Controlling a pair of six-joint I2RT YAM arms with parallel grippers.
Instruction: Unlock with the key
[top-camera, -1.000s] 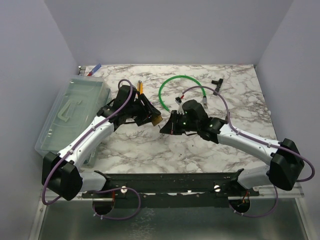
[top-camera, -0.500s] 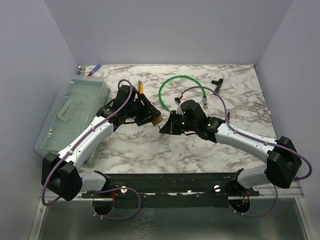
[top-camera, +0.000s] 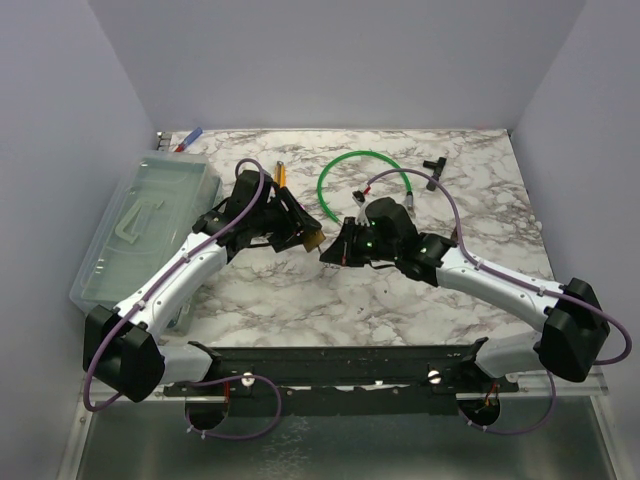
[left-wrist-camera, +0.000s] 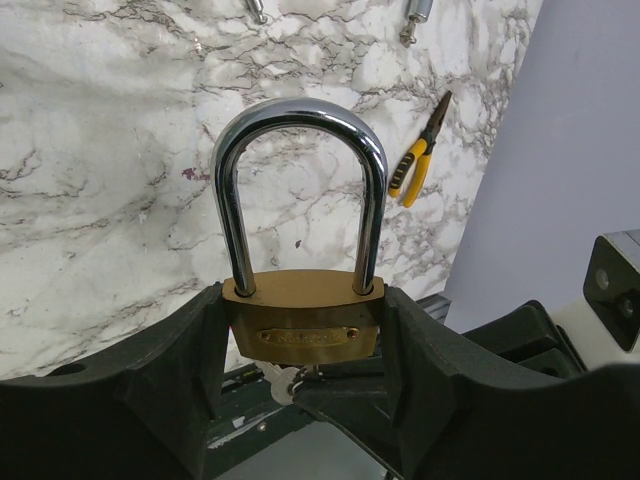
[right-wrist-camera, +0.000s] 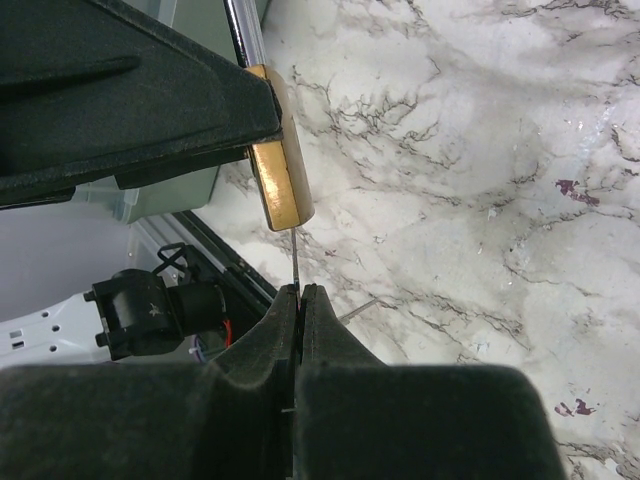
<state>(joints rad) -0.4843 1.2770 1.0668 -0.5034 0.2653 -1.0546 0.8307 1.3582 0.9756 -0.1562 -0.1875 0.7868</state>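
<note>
A small brass padlock (left-wrist-camera: 300, 325) with a chrome shackle (left-wrist-camera: 300, 115) is clamped between the fingers of my left gripper (left-wrist-camera: 300, 318), which is shut on its body. Both shackle legs sit in the body. In the top view this gripper (top-camera: 303, 232) holds the padlock (top-camera: 313, 240) above the middle of the table. My right gripper (right-wrist-camera: 299, 290) is shut on the key (right-wrist-camera: 295, 258). Its thin blade points up and meets the padlock's (right-wrist-camera: 280, 185) underside; how deep it goes I cannot tell. The key's silvery head (left-wrist-camera: 282, 384) shows under the lock, and the right gripper (top-camera: 330, 251) sits just right of it.
A green cable loop (top-camera: 360, 175) and a black T-shaped tool (top-camera: 434, 163) lie at the back. Yellow-handled pliers (left-wrist-camera: 418, 160) lie by the right arm. A clear plastic box (top-camera: 150, 225) fills the left side. A red and blue pen (top-camera: 188, 138) lies in the back left corner.
My right arm has shifted slightly right, still shut on the key. The left gripper and the padlock have stayed put.
</note>
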